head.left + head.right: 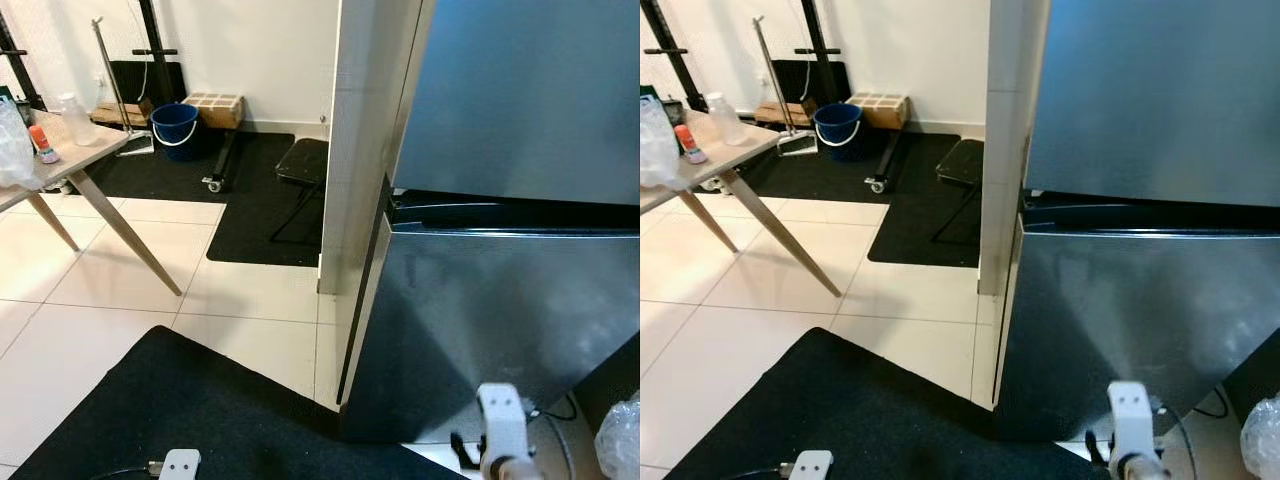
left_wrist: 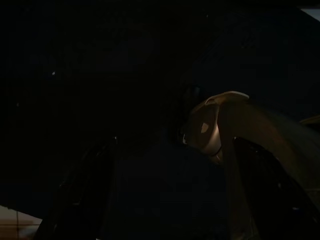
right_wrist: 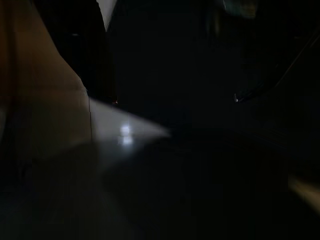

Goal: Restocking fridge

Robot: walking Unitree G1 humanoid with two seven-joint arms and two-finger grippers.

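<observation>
The fridge (image 1: 510,260) stands at the right, its two grey doors shut, the dark seam between upper and lower door running across the middle. A black mat (image 1: 190,410) lies on the tiled floor before it. At the far left a wooden counter (image 1: 75,165) carries a clear plastic bottle (image 1: 75,118) and a small orange-capped bottle (image 1: 42,143). A blue bucket (image 1: 175,125) sits by the back wall. Both arms hang low; both wrist views are very dark, but the left claw and the right claw can both be seen to be open.
</observation>
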